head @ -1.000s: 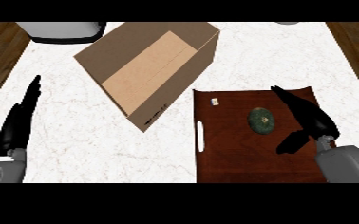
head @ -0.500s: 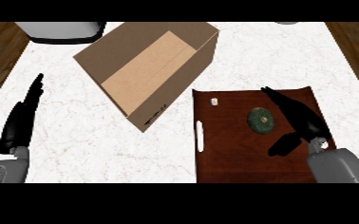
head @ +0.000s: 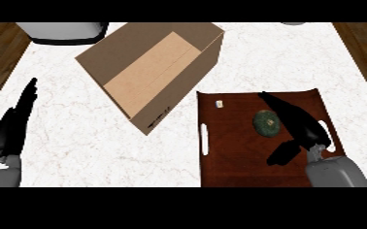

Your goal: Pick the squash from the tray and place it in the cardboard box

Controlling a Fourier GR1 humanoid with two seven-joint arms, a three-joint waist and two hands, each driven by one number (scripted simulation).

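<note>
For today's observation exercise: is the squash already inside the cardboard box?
No, the squash lies on the brown tray, beside the right hand, apart from the cardboard box.

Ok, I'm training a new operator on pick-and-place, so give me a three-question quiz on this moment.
1. True or false: the squash lies in the cardboard box.
2. Which hand is over the tray: A left, B right?
3. Fill in: the left hand shows at the view's ____ edge.

Key: 1 false, it lies on the tray; 2 B, the right hand, fingers straight beside the squash; 3 left.
</note>
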